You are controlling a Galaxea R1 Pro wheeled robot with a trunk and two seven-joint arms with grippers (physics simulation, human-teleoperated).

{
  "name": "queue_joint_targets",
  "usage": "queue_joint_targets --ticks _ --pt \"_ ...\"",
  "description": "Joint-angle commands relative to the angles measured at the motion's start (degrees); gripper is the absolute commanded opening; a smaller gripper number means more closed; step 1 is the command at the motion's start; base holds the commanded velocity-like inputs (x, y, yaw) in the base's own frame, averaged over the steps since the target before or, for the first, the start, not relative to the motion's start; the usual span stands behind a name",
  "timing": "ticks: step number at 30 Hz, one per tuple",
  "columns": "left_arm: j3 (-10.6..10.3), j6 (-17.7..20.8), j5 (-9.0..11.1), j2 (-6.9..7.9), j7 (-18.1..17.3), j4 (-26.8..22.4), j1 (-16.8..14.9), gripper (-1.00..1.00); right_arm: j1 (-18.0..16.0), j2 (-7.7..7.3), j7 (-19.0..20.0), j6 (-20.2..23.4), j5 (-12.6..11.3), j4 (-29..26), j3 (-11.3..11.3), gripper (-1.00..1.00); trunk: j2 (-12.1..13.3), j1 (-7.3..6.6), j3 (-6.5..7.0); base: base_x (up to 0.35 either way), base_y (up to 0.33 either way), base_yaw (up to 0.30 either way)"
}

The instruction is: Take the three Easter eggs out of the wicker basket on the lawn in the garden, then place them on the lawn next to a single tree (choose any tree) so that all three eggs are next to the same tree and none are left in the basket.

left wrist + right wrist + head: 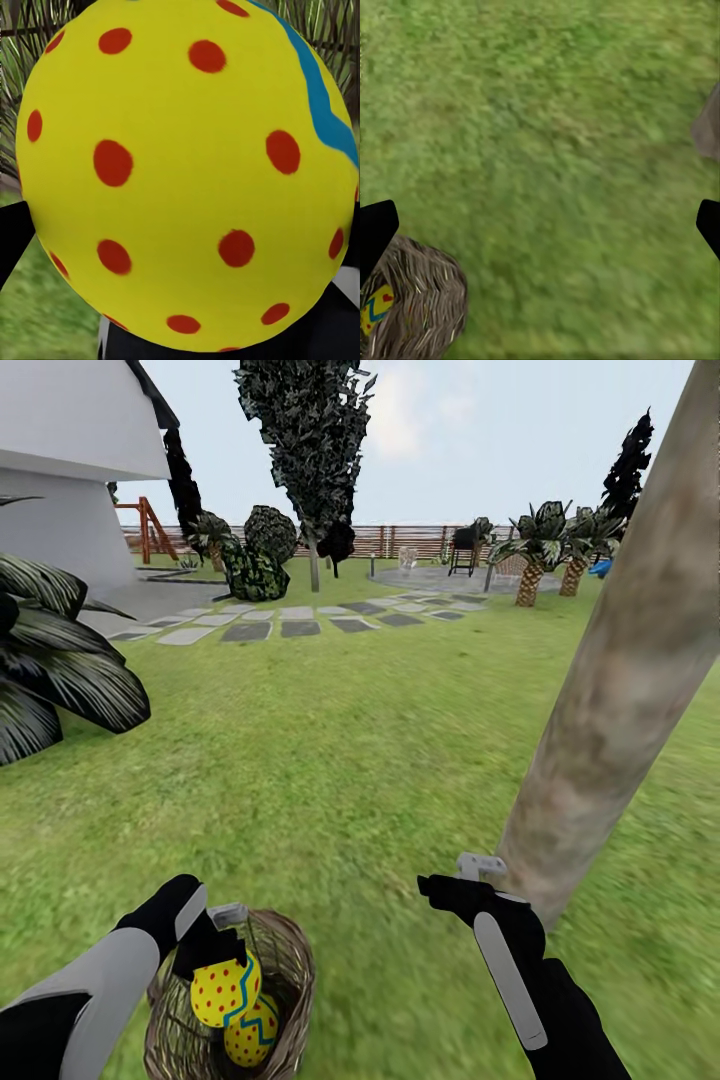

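At the lower left of the head view the brown wicker basket [285, 960] stands on the lawn [330, 760]. My left gripper [212, 948] is shut on a yellow Easter egg [224, 990] with red dots and a blue zigzag, held just above the basket's rim; up close the same egg [187, 172] covers the left wrist view. A second egg [254, 1038] lies inside the basket. My right gripper [466, 884] hangs open and empty over the grass close to the base of the tree trunk [620, 670]. The right wrist view catches the basket [416, 307], an egg [376, 307] in it, and the trunk's foot [706, 131].
Dark palm fronds [55, 660] reach in from the left. A grey stepping-stone path [290, 622] crosses the far lawn toward the white house [70, 460]. Short palms [540, 555] and a dark conifer [310, 450] stand in front of the wooden fence. Open grass lies between basket and trunk.
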Motion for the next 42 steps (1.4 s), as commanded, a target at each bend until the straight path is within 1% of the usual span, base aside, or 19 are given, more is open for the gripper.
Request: queue_joint_targets --ticks 1,12,14,16,19,22,42 --pt "0.2 0.2 0.0 -0.02 0.0 -0.1 0.0 -1.0 0.0 0.0 -0.6 0.1 -0.6 0.0 0.0 1.0 0.4 -0.23 0.13 0.0 0.0 0.0" --pt "0.2 0.2 0.0 -0.33 0.2 -0.3 0.1 -1.0 0.0 -0.01 -0.6 0.1 -0.7 -0.1 0.0 1.0 4.8 -2.65 2.11 0.0 0.0 0.0" --pt "0.1 0.2 0.0 -0.57 0.2 -0.3 0.1 -1.0 0.0 -0.06 -0.6 0.1 -0.7 -0.1 0.0 1.0 5.6 -3.09 2.47 0.0 0.0 0.0" --pt "0.1 0.2 0.0 -0.78 0.2 -0.4 0.1 -1.0 0.0 -0.09 -0.6 0.1 -1.4 -0.1 0.0 1.0 6.4 -3.53 2.82 0.0 0.0 0.0" --pt "0.1 0.2 0.0 -0.87 0.1 -0.6 0.1 -1.0 0.0 -0.15 -0.7 0.1 -3.2 -0.1 0.0 1.0 7.6 -4.18 3.36 0.0 0.0 0.0" --pt "0.1 0.2 0.0 -0.92 0.0 -0.7 0.1 -1.0 0.0 -0.17 -0.8 0.1 -3.9 -0.1 0.0 1.0 8.8 -4.84 3.9 0.0 0.0 0.0" --pt "0.1 0.2 0.1 -0.84 -0.1 -2.2 0.1 -1.0 -0.2 -0.17 -0.8 0.1 -4.1 0.0 0.0 1.0 16.8 -9.24 7.49 0.0 0.0 0.0"
